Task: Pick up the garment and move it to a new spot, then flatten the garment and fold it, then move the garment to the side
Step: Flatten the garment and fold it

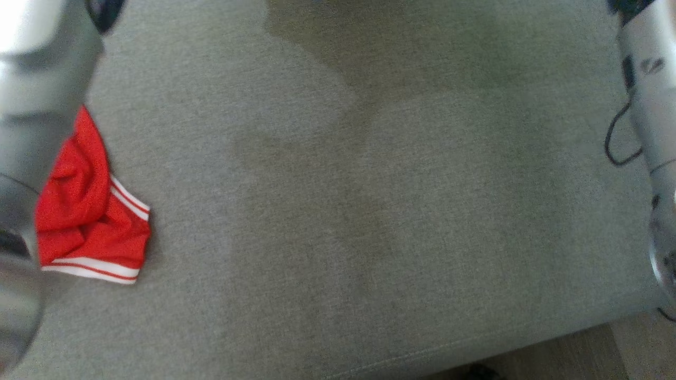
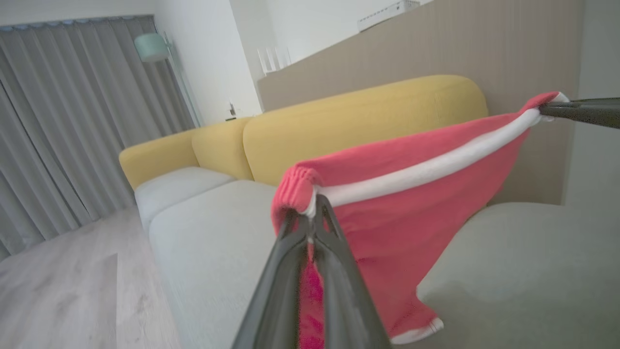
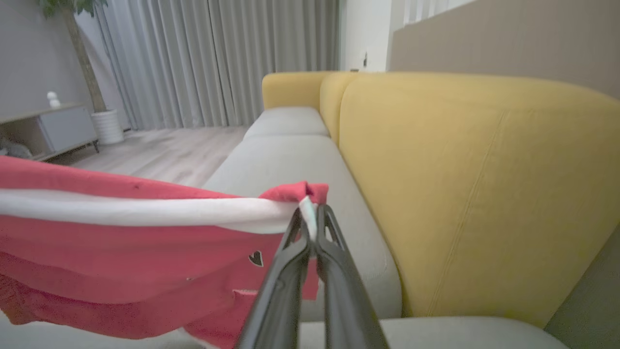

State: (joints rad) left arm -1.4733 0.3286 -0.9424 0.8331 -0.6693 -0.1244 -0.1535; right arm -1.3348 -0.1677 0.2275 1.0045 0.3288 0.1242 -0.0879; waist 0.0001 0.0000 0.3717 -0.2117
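Garment (image 2: 402, 213), red, soft and light by our reckoning, hangs above the sofa seat (image 2: 523, 271), our left gripper (image 2: 312, 215) and right gripper (image 3: 311, 220) each clamped on a white-banded corner, good holds for limp cloth.

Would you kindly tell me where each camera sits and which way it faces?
Head view: on the head, looking down at the grey sofa seat; pale left forearm and right forearm at its edges.
Left wrist view: on the left wrist, facing the yellow backrest along the left gripper, shut on the red garment; the right gripper holds its far corner.
Right wrist view: on the right wrist, facing grey curtains along its own shut fingers.
Shared: both wrist views show the garment stretched between grippers.
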